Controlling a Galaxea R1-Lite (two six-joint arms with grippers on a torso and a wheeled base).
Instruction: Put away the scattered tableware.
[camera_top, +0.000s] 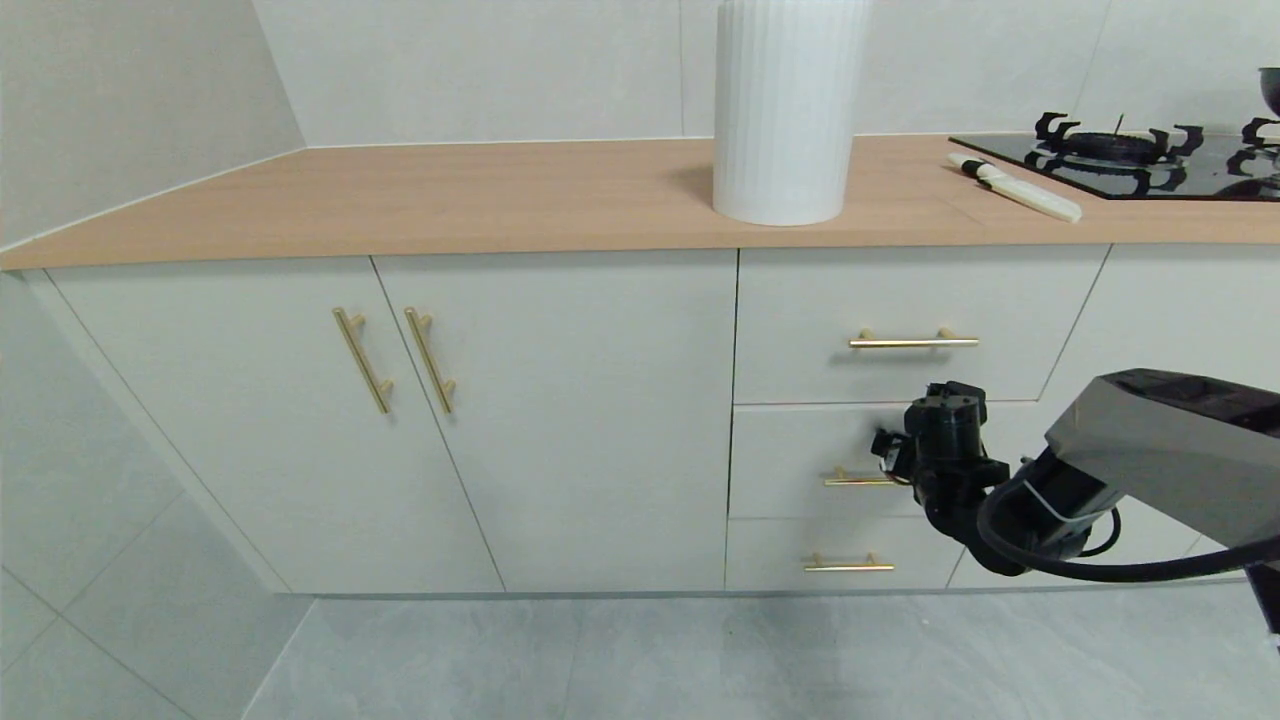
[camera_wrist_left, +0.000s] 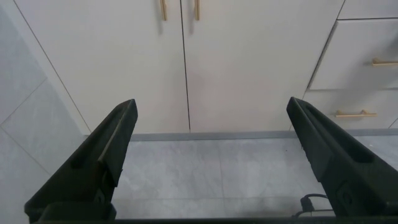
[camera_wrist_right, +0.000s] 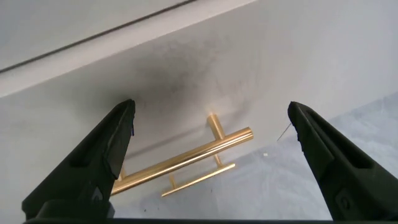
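A white knife is lying flat on the bench, right of the tall white container, its long axis slanting back-left to front-right. Below the container, the right claw is being held wide open at a drawer handle. The left claw is being held wide open too.

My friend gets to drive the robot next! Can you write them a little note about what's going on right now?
Right gripper: open, up against the middle drawer handle, not closed on it.
Left gripper: open, holding nothing, low over the floor and facing the cabinet doors.
Things: a knife lies on the countertop beside the stove; a tall white ribbed container stands on the counter too.
Done: nothing put away yet; the middle drawer looks slightly open.
Left: probably grip the handle, pull the drawer open, then put the knife away.
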